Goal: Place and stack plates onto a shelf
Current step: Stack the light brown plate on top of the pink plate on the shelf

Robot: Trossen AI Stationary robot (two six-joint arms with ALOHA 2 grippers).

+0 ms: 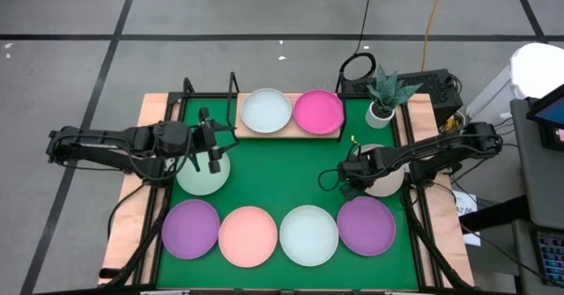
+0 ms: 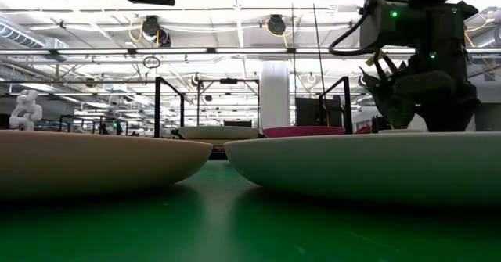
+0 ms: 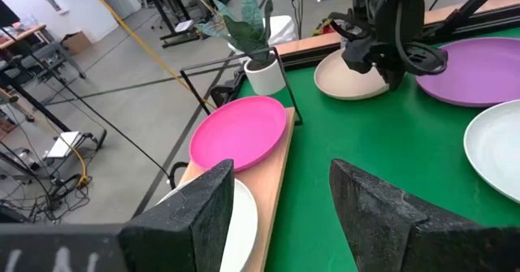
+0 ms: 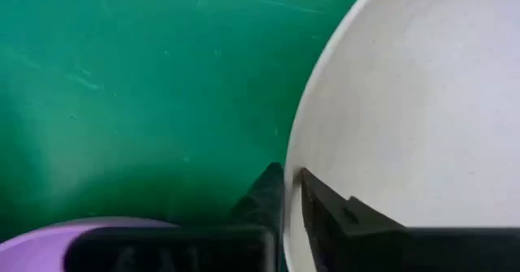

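The shelf point(image 1: 291, 129) stands at the table's far middle and carries a white plate point(image 1: 266, 110) and a magenta plate point(image 1: 318, 112). Two purple plates point(image 1: 190, 228) point(image 1: 366, 225), a salmon plate point(image 1: 248, 235) and a white plate point(image 1: 308, 234) lie in a row along the near edge. My left gripper point(image 1: 214, 158) hangs open and empty over the far rim of a pale mint plate point(image 1: 201, 176). My right gripper point(image 1: 351, 173) is shut on the beige plate point(image 1: 388, 176) at the table's right. My right gripper holds the beige plate by its left rim point(image 4: 292, 154), one finger point(image 4: 333, 211) inside the plate and one finger point(image 4: 260, 195) outside it. The fingers point almost straight down, the arm reaching in from the table's right side. The plate is at the mat; I cannot tell whether it is lifted.
A potted plant point(image 1: 383, 97) stands at the far right, behind the beige plate. The green mat point(image 1: 291, 172) shows bare between the shelf and the near row. Black frame bars point(image 1: 211, 88) rise at the far left corner.
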